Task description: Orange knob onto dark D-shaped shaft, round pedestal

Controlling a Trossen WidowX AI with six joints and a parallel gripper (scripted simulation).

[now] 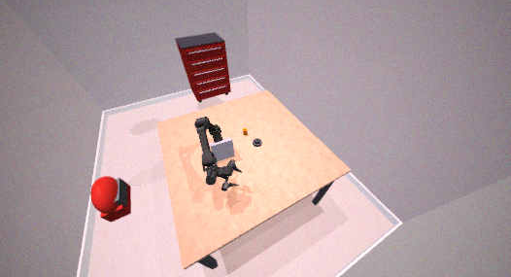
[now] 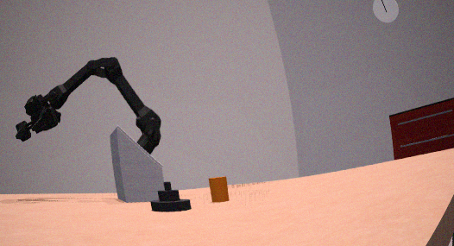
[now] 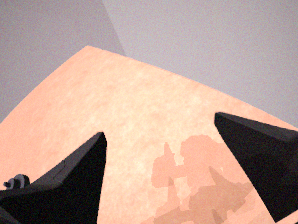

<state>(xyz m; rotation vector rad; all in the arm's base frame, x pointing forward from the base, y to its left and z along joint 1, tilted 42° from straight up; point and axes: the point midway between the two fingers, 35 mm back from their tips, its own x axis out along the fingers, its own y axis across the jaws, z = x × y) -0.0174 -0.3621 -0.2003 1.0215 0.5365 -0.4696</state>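
Table (image 1: 291,164) (image 2: 302,215) (image 3: 135,95): orange knob (image 1: 245,132) (image 2: 219,189) looks light, stiff; pinch sides low. Hand (image 1: 239,178) (image 3: 161,127) wide open.

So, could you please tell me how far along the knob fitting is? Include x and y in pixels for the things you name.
Nothing looks done yet: the orange knob (image 1: 245,132) (image 2: 218,189) stands on the table beside the pedestal (image 1: 257,143) (image 2: 171,205) (image 3: 21,181), whose shaft (image 2: 167,186) is bare. The gripper (image 1: 239,178) (image 3: 161,127) is open and holds nothing. Grasping, aligning, pushing down and releasing are all left.
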